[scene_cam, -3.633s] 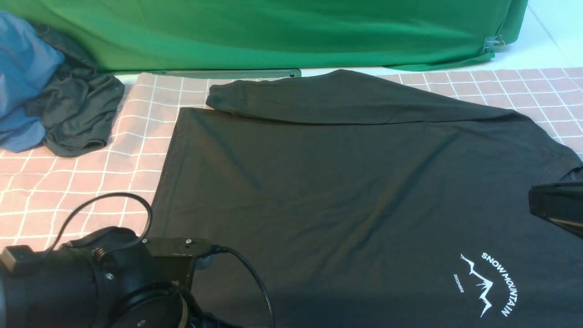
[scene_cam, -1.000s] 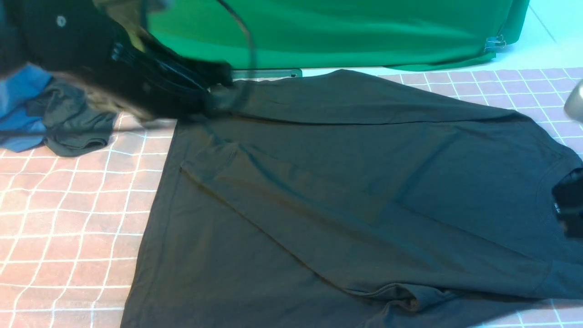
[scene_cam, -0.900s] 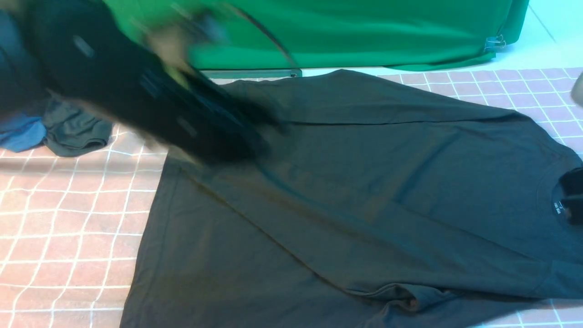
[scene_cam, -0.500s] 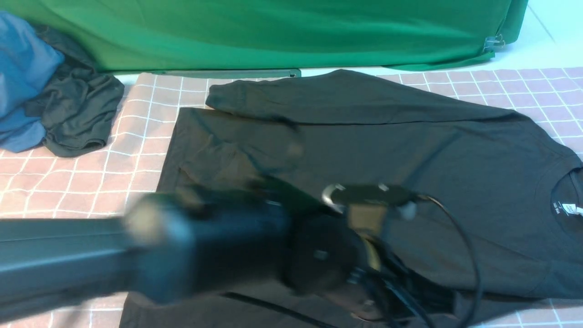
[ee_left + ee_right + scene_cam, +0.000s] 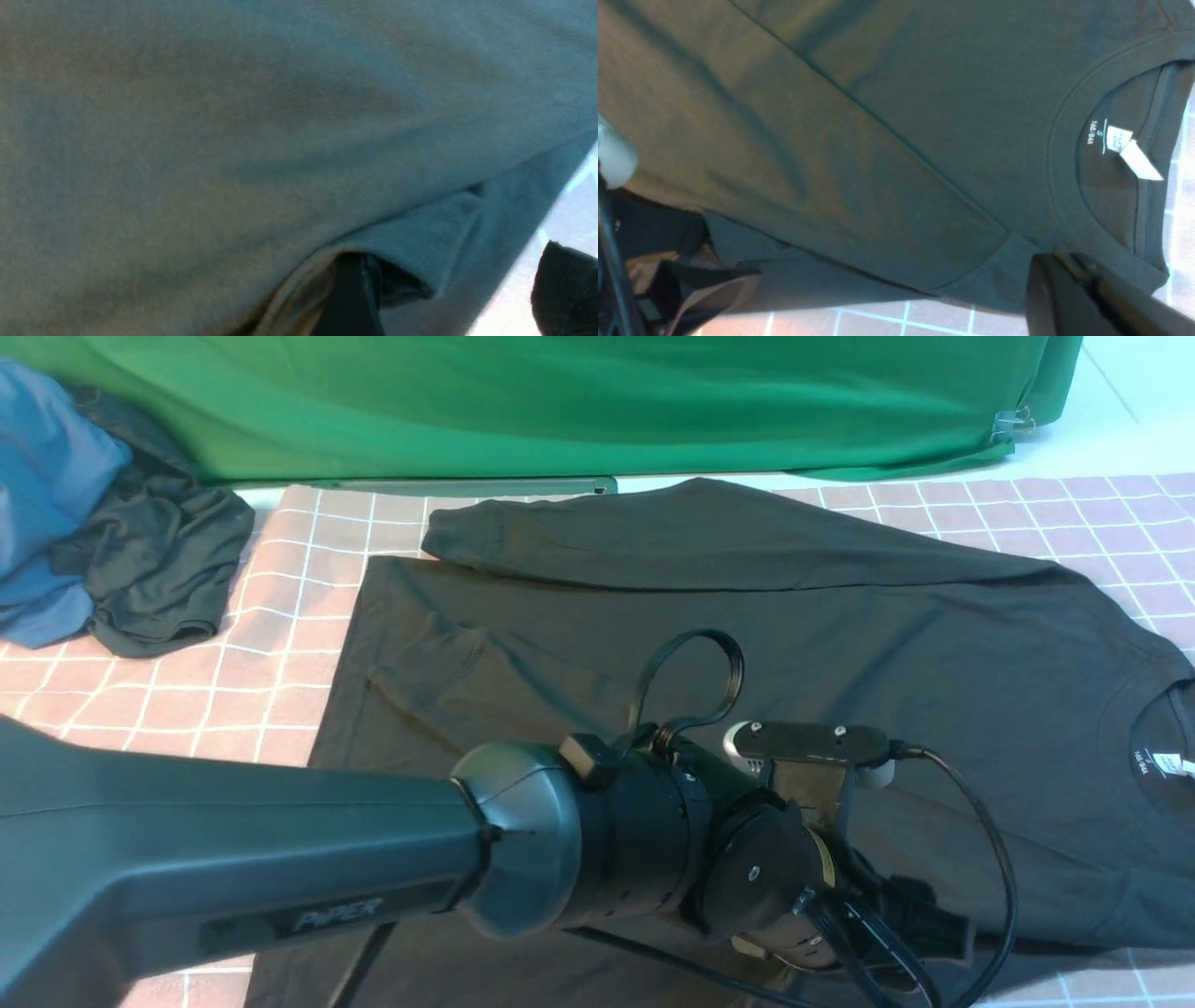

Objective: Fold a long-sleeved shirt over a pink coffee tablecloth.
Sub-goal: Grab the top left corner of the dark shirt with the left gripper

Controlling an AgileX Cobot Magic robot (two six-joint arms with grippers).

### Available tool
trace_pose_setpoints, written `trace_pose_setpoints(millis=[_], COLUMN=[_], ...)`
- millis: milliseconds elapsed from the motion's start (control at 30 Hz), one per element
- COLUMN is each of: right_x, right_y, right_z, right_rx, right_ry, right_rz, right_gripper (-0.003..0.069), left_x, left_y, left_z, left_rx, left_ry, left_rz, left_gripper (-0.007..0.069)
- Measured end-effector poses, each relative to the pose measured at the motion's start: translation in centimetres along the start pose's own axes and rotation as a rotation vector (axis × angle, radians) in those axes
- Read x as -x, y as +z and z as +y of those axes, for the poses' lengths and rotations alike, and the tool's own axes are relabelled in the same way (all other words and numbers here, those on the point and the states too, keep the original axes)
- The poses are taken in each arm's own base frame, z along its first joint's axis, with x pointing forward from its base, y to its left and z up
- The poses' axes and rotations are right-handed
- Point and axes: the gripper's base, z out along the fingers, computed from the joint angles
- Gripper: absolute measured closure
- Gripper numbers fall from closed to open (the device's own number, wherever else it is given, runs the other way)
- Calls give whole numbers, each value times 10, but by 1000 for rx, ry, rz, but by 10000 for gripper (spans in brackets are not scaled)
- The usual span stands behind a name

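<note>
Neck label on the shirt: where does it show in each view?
Front: neck label at the right edge, inside the collar.
Right wrist: neck label inside the collar opening.
Left wrist: not in it, only fabric.
Shared landmark: the black shirt, in all three.

Pretty sure this is a robotics lab or some kind of recording rig, not anyone's home. The giveaway is the green backdrop fabric (image 5: 560,401) hung across 12 o'clock like a green screen, held by a clip (image 5: 1013,425) at 1 o'clock. A chunky black robot arm (image 5: 233,868) marked PiPER reaches in from 8 o'clock, with a small black box (image 5: 808,744) mounted by the wrist and loose cables (image 5: 740,674) looping off it. The work surface is covered by a pink coffee tablecloth (image 5: 140,728) — and a blue garment (image 5: 47,476) and a dark grey garment (image 5: 159,560) sit heaped at 10 o'clock.
</note>
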Motion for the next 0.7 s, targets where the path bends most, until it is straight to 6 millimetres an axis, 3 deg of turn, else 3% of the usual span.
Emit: trace_pose_setpoints(millis=[167, 233, 300, 367, 700], right_x=[0, 0, 1, 1, 4], right_y=[0, 0, 0, 1, 18], right_z=[0, 0, 0, 0, 0], right_rx=[0, 0, 0, 0, 3], right_ry=[-4, -11, -25, -26, -26], right_rz=[-2, -4, -7, -5, 67], right_gripper=[623, 623, 623, 623, 623], left_x=[-3, -3, -2, 0, -3], left_y=[8, 8, 6, 2, -19], left_z=[3, 3, 2, 1, -7], left_rx=[14, 15, 10, 3, -29], left_ry=[1, 1, 19, 39, -9], left_rz=[17, 18, 11, -1, 63], left_gripper=[230, 339, 510, 583, 594])
